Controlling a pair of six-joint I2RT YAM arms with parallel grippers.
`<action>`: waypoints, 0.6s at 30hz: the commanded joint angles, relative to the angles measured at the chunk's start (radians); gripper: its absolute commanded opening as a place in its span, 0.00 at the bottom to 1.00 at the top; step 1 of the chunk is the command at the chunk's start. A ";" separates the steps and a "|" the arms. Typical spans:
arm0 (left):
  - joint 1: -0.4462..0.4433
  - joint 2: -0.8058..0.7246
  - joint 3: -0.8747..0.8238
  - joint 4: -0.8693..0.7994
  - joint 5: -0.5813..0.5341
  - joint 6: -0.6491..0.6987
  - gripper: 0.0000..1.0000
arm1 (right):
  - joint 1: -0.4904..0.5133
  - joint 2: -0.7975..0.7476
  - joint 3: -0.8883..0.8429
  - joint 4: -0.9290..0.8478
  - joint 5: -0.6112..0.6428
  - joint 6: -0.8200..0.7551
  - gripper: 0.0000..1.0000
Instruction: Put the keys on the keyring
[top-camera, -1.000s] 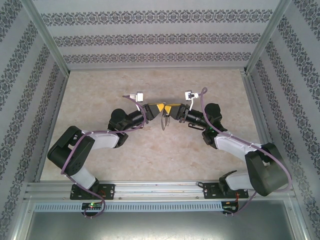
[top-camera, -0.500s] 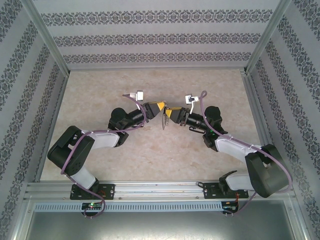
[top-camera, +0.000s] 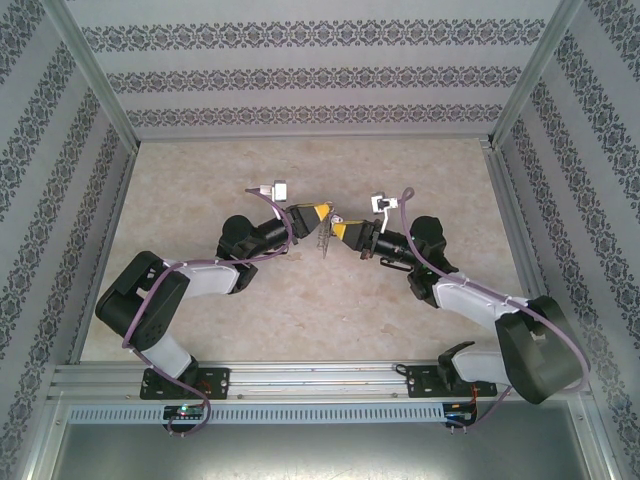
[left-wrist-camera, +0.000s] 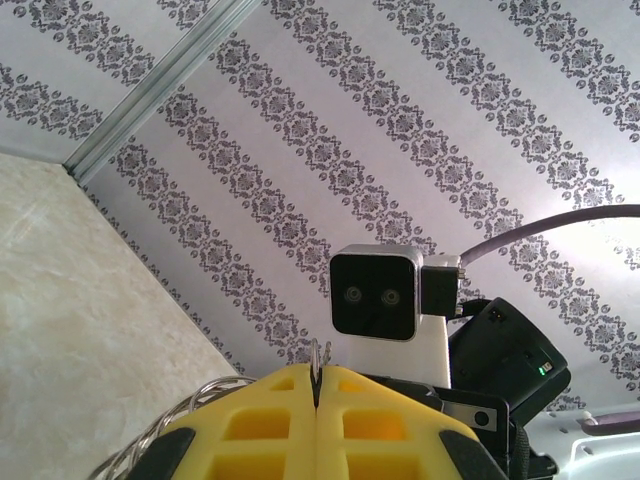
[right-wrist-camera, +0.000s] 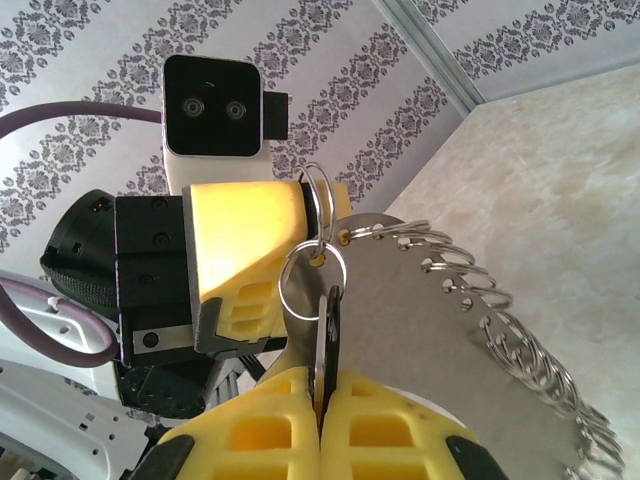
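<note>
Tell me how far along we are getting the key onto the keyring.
Done: the keyring and the key are both up off the table, held together in mid-air. In hand: the left gripper is shut on the keyring, and the right gripper is shut on the key's black head, beside a small split ring at the keyring's corner. Left: I can't tell whether the key is threaded on yet; after that, letting go.

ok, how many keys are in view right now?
1: a black-headed key pinched in the shut right pincer, beside the grey keyring. More may be hidden behind it.
</note>
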 joint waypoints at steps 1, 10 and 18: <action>0.009 0.003 0.038 0.090 0.007 -0.002 0.00 | 0.002 -0.011 -0.008 -0.018 -0.021 -0.035 0.00; 0.007 0.008 0.041 0.090 0.007 -0.006 0.00 | 0.038 0.083 0.048 -0.014 -0.109 -0.042 0.00; 0.008 0.001 0.029 0.090 0.006 0.000 0.00 | 0.028 0.070 0.034 -0.016 -0.090 -0.041 0.00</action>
